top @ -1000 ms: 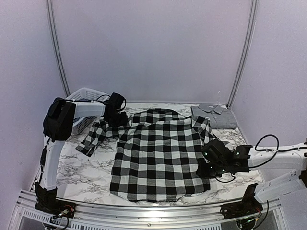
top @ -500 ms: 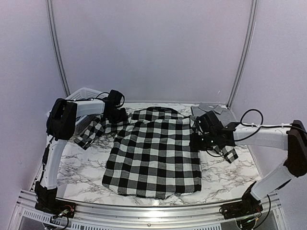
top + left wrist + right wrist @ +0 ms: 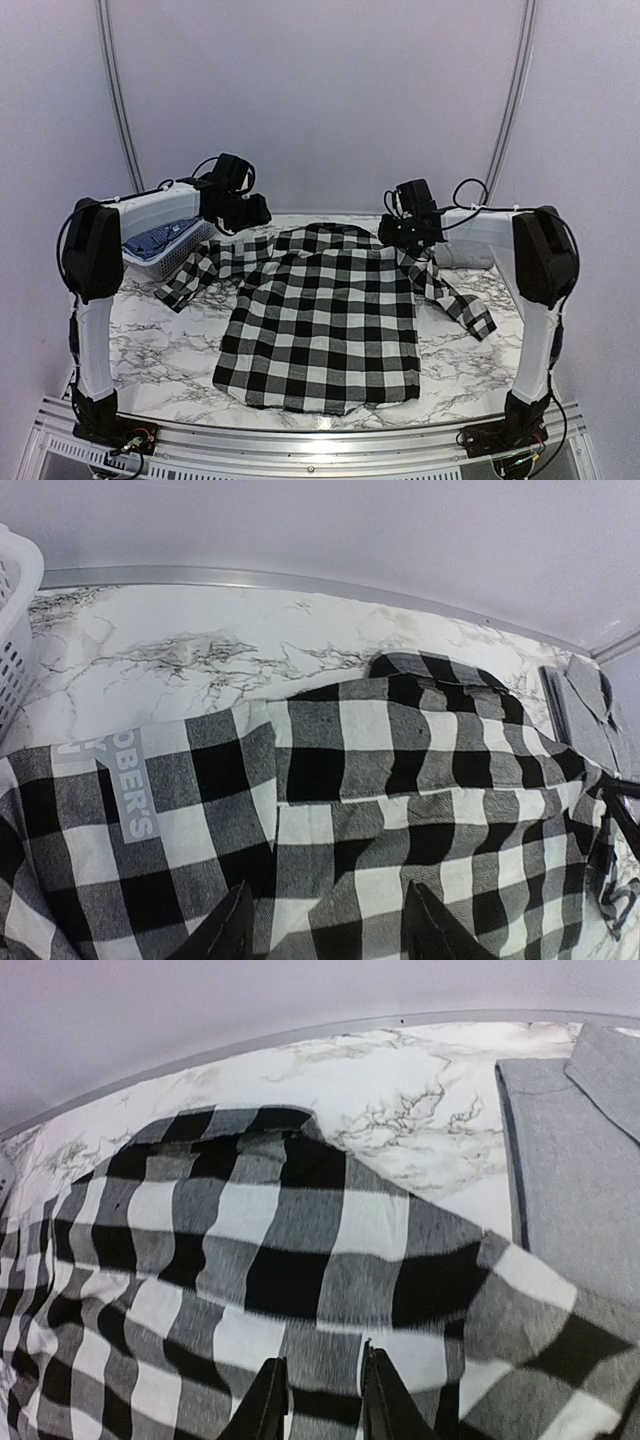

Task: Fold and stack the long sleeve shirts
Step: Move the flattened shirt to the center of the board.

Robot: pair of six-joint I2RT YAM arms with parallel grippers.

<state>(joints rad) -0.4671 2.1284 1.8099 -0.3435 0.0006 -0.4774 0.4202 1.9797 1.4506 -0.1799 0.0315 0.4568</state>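
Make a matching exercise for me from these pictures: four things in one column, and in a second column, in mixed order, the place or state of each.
Things:
1. checked shirt
2. grey garment
3. white basket
4. blue cloth

Places or states:
A. lying inside the basket
B. folded, at the far right corner
C. spread out in the middle of the table
D. standing at the far left corner

Right pairs: 1-C, 2-B, 3-D, 4-A.
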